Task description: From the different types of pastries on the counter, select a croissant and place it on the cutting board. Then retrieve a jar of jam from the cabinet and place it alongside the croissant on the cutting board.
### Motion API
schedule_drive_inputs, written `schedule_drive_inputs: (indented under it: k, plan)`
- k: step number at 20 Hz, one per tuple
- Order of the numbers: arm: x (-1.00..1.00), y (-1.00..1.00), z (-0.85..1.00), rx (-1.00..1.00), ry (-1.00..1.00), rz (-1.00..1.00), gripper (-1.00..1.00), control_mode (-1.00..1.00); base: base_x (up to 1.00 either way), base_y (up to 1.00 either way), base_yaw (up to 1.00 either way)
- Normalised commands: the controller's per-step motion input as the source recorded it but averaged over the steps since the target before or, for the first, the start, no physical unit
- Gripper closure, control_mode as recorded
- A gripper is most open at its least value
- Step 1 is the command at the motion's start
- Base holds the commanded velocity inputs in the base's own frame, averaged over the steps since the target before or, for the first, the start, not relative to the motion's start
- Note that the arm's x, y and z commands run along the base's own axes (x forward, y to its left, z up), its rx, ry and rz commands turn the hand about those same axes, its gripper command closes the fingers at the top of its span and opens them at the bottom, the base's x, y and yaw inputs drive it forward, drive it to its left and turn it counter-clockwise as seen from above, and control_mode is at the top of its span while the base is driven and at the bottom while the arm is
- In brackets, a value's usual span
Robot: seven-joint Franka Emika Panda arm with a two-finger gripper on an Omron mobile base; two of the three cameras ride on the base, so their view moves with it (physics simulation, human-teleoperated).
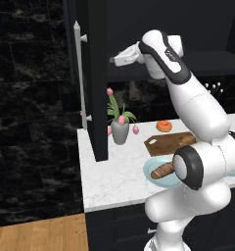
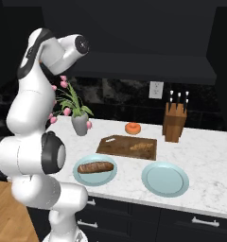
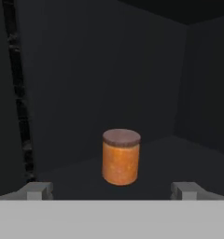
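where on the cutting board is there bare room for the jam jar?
The cutting board is bare at its left end, toward the vase; the croissant lies at its right end. Crowded: doughnut behind, loaf plate in front.

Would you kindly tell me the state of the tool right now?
Tool: open, holding nothing; the jar of jam stands ahead, untouched.

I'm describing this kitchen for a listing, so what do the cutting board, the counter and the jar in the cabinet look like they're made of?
Cutting board: dark brown wood, matte, faint grain streaks. Counter: white stone, probably marble or an imitation, smooth with grey veins. Jar of jam: likely glass, since its orange filling appears to show through, under a flat dark-brown lid of unclear material.
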Motion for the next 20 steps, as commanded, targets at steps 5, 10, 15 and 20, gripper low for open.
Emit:
schedule_drive_inputs:
  k: [5, 10, 15, 20]
  plan:
    - [0.57, 0.00, 0.00, 0.00, 0.00, 0.00, -1.00, -1.00, 0.00, 0.00, 0.00]
    - [0.16, 0.20, 0.00, 0.00, 0.00, 0.00, -1.00, -1.00, 0.00, 0.00, 0.00]
    - [0.00, 0.47, -0.02, 0.00, 0.00, 0.00, -1.00, -1.00, 0.00, 0.00, 0.00]
    - [0.00, 0.14, -0.07, 0.00, 0.00, 0.00, -1.00, -1.00, 0.00, 0.00, 0.00]
